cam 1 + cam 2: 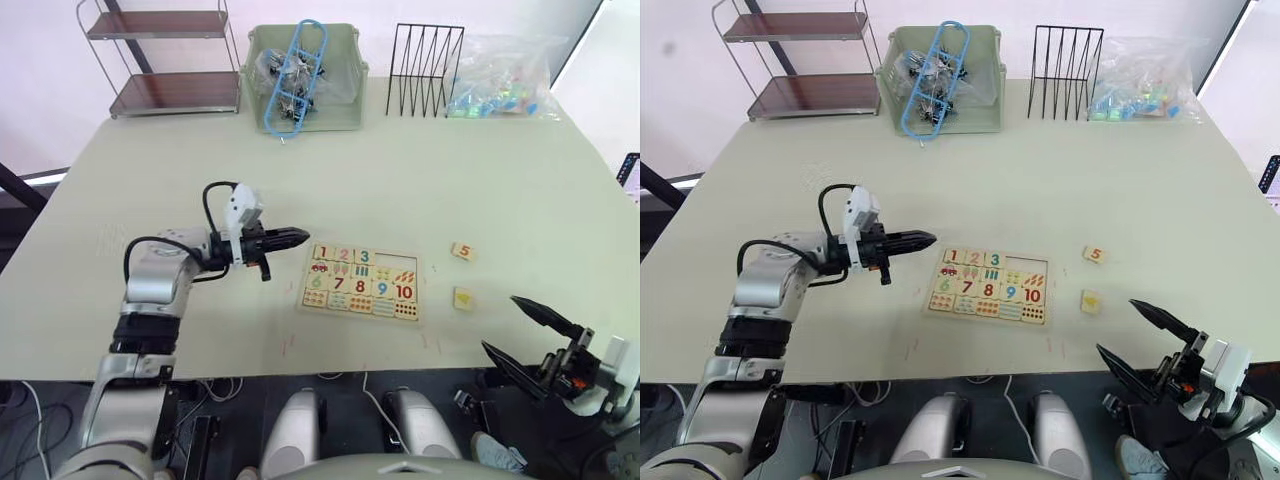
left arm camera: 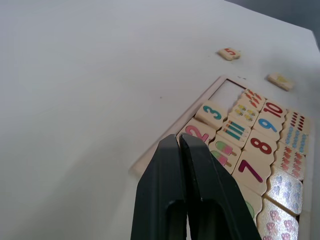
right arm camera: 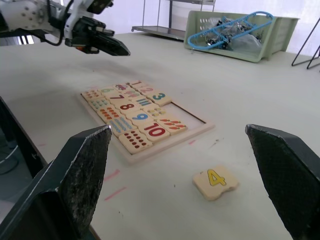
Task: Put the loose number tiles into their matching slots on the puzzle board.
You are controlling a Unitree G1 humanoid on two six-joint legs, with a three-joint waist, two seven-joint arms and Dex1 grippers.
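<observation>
Left eye view shows the puzzle board [image 1: 362,283] lying flat on the pale table [image 1: 400,170], roughly midway between the two arms. Tiles 1, 2 and 3 sit in the slots [image 1: 385,258] along the board's far edge, while the two slots at the right end of that row are bare. Two loose number tiles lie on the table to the right of the board: the orange 5 tile [image 1: 462,251] near the board's far right corner, and the yellow 4 tile [image 1: 463,298] closer to the robot, the two a little apart from each other. The left gripper [image 1: 296,238] hangs just beside the board's left far corner with its fingers pressed together and nothing between them, pointing toward the board; in the left wrist view its tips lie over the corner by the 2. The right gripper [image 1: 515,328] is low by the table's near edge, right of the board, its fingers spread wide and empty, with the 4 tile lying beyond and between them in the right wrist view. Along the far edge of the table stand a green basket [image 1: 304,78], a black wire rack [image 1: 425,70] and a metal shelf [image 1: 165,58].
</observation>
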